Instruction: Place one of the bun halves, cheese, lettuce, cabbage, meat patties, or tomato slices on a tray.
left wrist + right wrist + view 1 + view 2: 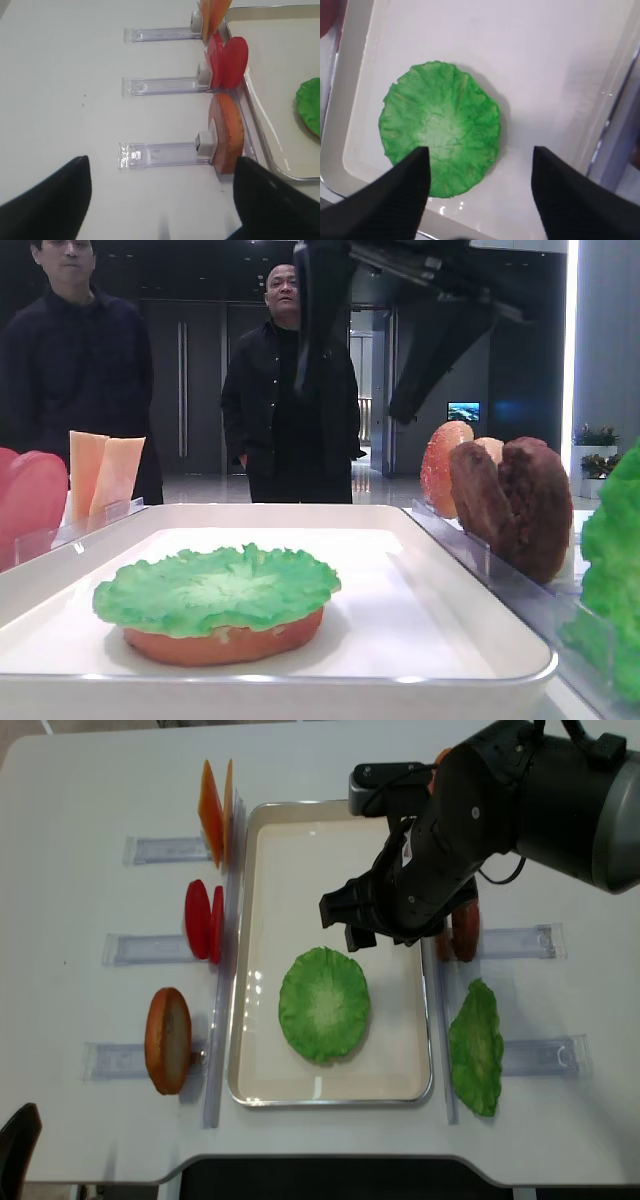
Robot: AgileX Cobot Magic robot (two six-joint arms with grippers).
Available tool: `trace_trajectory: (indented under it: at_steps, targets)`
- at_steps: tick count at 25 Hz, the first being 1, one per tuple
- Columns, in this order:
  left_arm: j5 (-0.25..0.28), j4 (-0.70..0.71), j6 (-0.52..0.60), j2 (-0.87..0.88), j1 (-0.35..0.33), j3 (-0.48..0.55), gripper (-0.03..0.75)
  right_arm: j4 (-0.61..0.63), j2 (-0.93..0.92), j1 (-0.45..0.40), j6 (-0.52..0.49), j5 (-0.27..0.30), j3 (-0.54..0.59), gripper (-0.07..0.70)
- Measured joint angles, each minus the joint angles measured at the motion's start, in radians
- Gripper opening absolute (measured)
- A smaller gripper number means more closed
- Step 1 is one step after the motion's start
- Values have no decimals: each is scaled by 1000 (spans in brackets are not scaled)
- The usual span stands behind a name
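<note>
A green lettuce [323,1003] leaf lies flat on the white tray [262,870], on top of an orange bun half [220,645]. My right gripper [350,923] hangs open above the tray, just behind the lettuce [440,127], with nothing between its fingers [410,185]. My left gripper [161,165] is open over bare table beside the rack that holds an upright bun half [227,132]. Tomato slices [230,62] and cheese [212,15] stand in the racks further along.
Clear racks line both long sides of the tray. Meat patties [520,500] and a second green leaf [475,1045] stand on the right side. Two people in dark clothes [290,390] stand behind the table.
</note>
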Motion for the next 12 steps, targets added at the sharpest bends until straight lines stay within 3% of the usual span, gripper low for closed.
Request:
trace_trajectory:
  at_steps: [7,12]
  targets:
    - [0,0,0,0,0,0,692,-81,-64,0,52,120,-54,424]
    - [0,0,0,0,0,0,692,-193,-93,-5,99,269,-104,424]
